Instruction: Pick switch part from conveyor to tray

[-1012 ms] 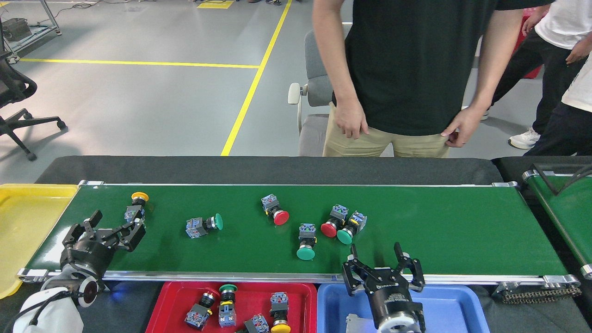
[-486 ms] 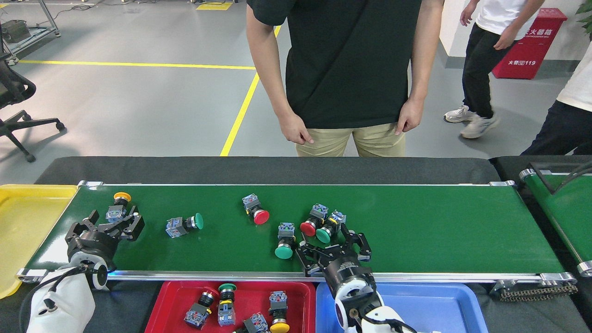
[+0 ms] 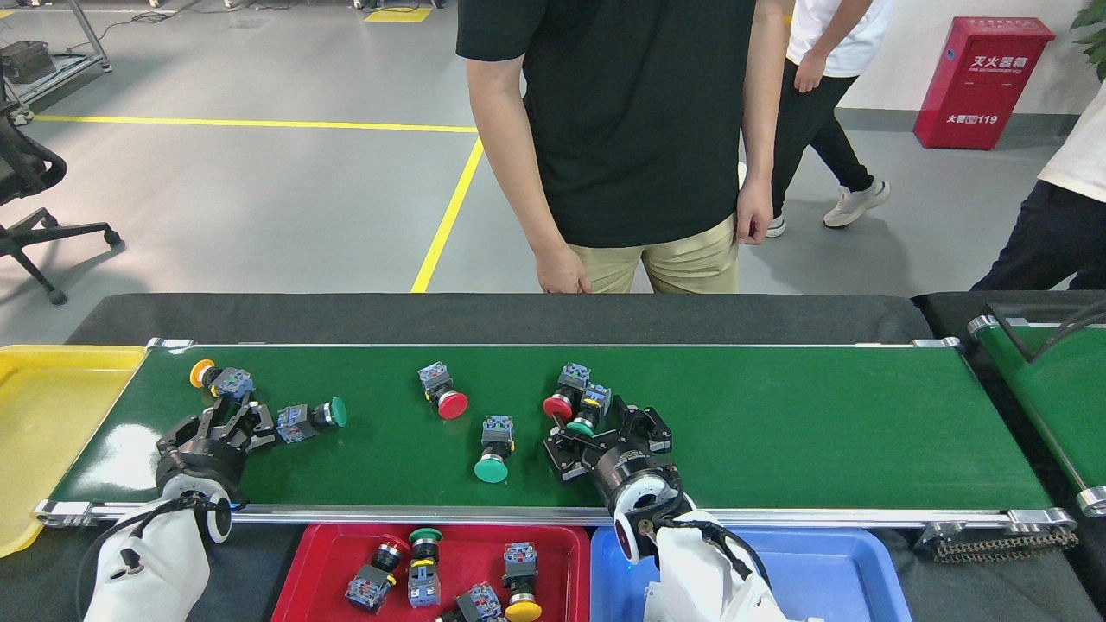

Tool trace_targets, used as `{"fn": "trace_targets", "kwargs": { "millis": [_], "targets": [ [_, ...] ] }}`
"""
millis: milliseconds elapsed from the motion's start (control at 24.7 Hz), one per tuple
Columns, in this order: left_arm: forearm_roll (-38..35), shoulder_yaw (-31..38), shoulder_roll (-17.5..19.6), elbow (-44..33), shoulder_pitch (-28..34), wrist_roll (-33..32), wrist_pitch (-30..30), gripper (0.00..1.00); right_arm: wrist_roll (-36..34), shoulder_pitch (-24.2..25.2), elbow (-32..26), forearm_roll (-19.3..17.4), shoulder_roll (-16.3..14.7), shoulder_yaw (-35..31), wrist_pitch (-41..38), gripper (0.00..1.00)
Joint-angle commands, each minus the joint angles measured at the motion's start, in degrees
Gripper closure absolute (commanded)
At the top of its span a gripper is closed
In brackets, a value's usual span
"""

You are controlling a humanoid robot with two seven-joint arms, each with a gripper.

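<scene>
Head view: right tool [image 3: 605, 438] open, green switch part [image 3: 588, 413] between fingers, ungripped.

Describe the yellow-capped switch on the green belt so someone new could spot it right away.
Find the conveyor, the wide green belt, and follow it to the end beside the yellow tray. The yellow-capped switch lies there near the far rail. It alone on the belt has a yellow cap; the others are red or green.

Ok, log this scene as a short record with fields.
belt: green conveyor, six switches on it
left gripper: open, beside green switch and yellow switch
right gripper: open, just below red/green pair
red tray: several switches
blue tray: switches cannot be told, arm covers part
yellow tray: no switches visible
person: standing behind belt
</scene>
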Motion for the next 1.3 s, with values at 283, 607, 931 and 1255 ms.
{"fn": "trace_targets", "kwargs": {
  "millis": [283, 607, 931, 1255],
  "targets": [
    [0.05, -2.84, 0.56, -32.33, 14.26, 0.64, -13.01, 0.92, -1.63, 1.36, -4.48, 0.26, 0.16, -0.04, -0.73, 0.98],
    [-0.48, -2.67, 2.05, -56.06, 33.95, -2.0, -18.72, 0.74, -1.11, 16.13, -29.88, 3.87, -6.69, 0.93, -12.86, 0.98],
    [-0.21, 3.48, 2.67, -61.42, 38.6, -5.87, -16.79, 0.0, -1.9, 24.3, -39.19, 7.21, -9.33, 2.42, -20.68, 0.01],
    [0.05, 14.73, 2.84, -58.61, 39.04, -5.87, -13.8, 0.0, -1.81, 24.47, -42.27, 6.85, -8.89, -3.37, -18.76, 0.01]
  ]
}}
